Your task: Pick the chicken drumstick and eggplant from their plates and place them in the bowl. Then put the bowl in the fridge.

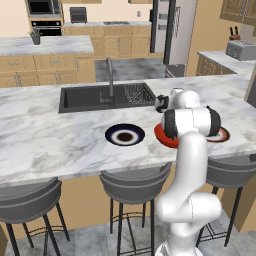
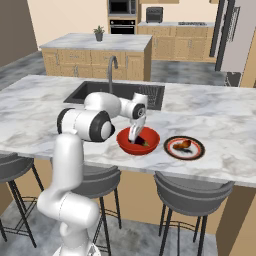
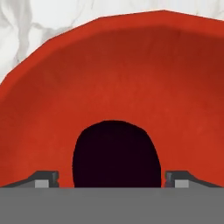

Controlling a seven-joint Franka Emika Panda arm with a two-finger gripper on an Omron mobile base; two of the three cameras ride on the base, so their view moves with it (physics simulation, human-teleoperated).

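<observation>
— While the claw hangs inside the bowl, how do its jaws stand?
— Spread wide, one tip at each side of the eggplant, pinching nothing; the eggplant lies on the bowl's floor.
— Any writing?
— None readable.
— And the arm?
— Folded over the counter, wrist pointing down. The drumstick sits on its plate, at three o'clock from the bowl.

The marble desk carries a red bowl, with a reddish-rimmed plate just beside it. A black-rimmed plate lies near the bowl's other side, before the sink.
</observation>
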